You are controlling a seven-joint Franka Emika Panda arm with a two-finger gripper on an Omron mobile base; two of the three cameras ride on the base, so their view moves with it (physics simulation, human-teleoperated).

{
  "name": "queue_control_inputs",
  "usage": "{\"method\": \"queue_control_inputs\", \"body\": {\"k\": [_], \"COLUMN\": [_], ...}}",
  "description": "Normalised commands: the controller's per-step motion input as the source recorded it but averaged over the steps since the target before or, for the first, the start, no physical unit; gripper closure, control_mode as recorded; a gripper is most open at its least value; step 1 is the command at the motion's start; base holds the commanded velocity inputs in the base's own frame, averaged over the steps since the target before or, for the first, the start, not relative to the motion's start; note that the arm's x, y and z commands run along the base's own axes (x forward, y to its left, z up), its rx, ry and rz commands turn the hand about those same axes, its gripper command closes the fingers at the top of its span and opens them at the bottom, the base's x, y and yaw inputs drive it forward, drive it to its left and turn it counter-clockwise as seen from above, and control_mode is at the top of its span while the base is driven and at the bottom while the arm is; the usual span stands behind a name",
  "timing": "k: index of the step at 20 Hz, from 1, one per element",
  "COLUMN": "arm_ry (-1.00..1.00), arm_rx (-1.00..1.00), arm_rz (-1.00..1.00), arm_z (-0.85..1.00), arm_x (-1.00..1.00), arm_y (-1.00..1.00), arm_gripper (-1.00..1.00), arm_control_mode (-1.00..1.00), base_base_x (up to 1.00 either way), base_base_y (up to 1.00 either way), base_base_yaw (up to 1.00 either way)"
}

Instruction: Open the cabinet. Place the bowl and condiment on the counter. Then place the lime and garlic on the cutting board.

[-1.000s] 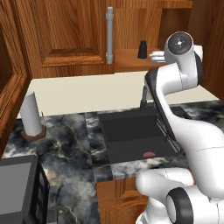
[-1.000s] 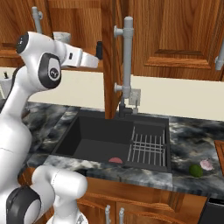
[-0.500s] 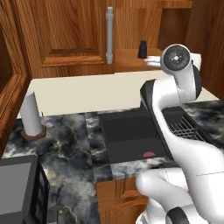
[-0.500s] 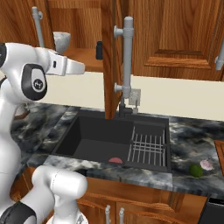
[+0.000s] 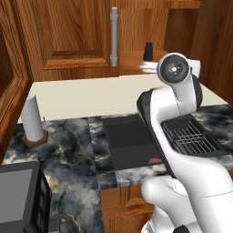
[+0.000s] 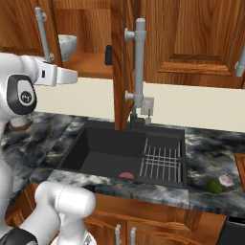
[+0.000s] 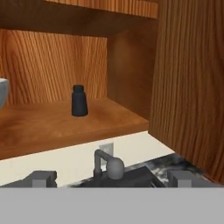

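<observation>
Standing open ahead of the claw (image 7: 111, 177), the cabinet (image 7: 183, 83) has one door swung out to the claw's right, edge-on, which leaves the shelf reachable; the counter (image 5: 73, 150) runs well below the claw, the landing place for whatever comes off that shelf; the bowl (image 6: 67, 46) sits on the shelf to the claw's left, just its pale rim cutting into the hand view, probably stored there as the larger item; the cutting board (image 6: 240, 167) shows as a brown sliver far to the claw's right, past the sink, waiting for the produce; the condiment (image 7: 79, 101) stands upright on the shelf straight ahead and slightly left of the claw, well apart from it, so I judge it the next pick; the lime (image 6: 214, 186) and garlic (image 6: 226, 180) lie just beside each other on the counter near the board; the claw itself is spread wide and carries nothing, ready to close around the bottle
</observation>
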Motion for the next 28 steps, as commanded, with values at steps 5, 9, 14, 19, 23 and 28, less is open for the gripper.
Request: {"method": "queue_control_inputs", "body": {"k": [5,9,14,19,23,28], "arm_ry": [-0.04,-0.08,-0.11,-0.12,-0.14,-0.11], "arm_rx": [0.0,0.0,0.0,0.0,0.0,0.0], "arm_rz": [0.05,0.1,0.13,0.11,0.13,0.12], "arm_z": [0.04,0.04,0.05,0.11,0.11,0.05], "arm_x": [-0.08,-0.02,-0.02,0.0,0.0,0.0], "arm_y": [0.41,0.37,0.32,0.24,0.16,0.22], "arm_gripper": [-1.0,-1.0,-1.0,-1.0,-1.0,-1.0], "arm_control_mode": [-1.0,-1.0,-1.0,-1.0,-1.0,-1.0], "base_base_x": [0.0,0.0,0.0,0.0,0.0,0.0], "base_base_y": [0.0,0.0,0.0,0.0,0.0,0.0], "base_base_yaw": [0.0,0.0,0.0,0.0,0.0,0.0]}}
